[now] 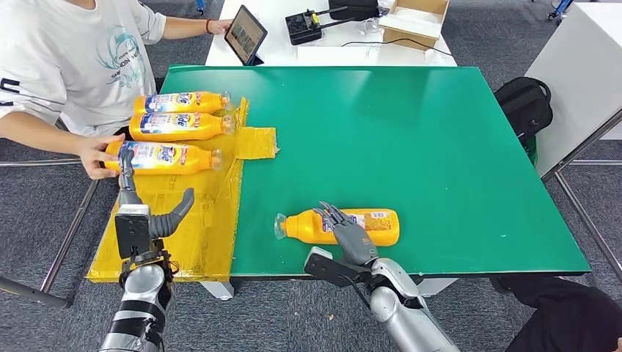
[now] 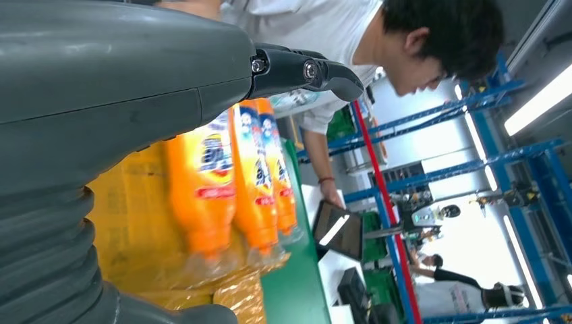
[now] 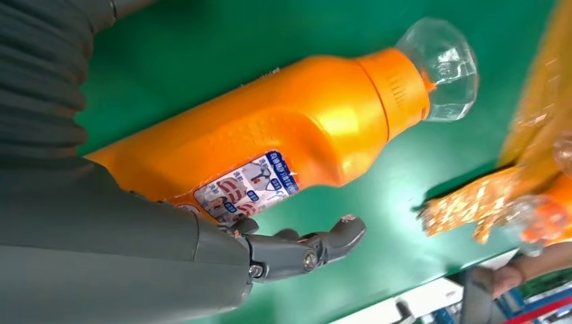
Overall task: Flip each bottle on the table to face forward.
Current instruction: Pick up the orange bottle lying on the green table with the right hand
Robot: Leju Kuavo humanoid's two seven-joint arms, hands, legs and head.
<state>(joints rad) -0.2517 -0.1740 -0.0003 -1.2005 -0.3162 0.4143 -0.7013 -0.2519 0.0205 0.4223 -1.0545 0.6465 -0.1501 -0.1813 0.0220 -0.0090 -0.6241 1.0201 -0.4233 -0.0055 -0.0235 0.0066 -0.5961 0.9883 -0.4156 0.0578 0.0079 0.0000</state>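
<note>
On the green table (image 1: 411, 132), a glossy orange plastic bottle with a clear cap (image 1: 341, 226) lies on its side near the front edge, at about six o'clock of the tabletop, its cap pointing toward nine o'clock. The right hand (image 1: 345, 231) rests over the bottle's middle with fingers spread across the small back label; the right wrist view shows the bottle (image 3: 283, 135) beside the fingers (image 3: 303, 248), which are extended and not wrapped around it. It holds nothing yet.

Three more orange bottles with blue-and-white front labels (image 1: 176, 125) lie side by side on a crinkled yellow foil sheet (image 1: 198, 235) at about nine o'clock; a person's hand (image 1: 99, 155) touches the nearest one. The left hand (image 1: 150, 213) hovers over the sheet, thumb apart from the fingers, holding nothing.

The step in hand appears to be turning the lone bottle, since its plain back panel faces up. The next move likely calls for the right fingers to press or curl on the body and roll it about its long axis until the large label shows, without letting the smooth bottle slide off the near edge.
</note>
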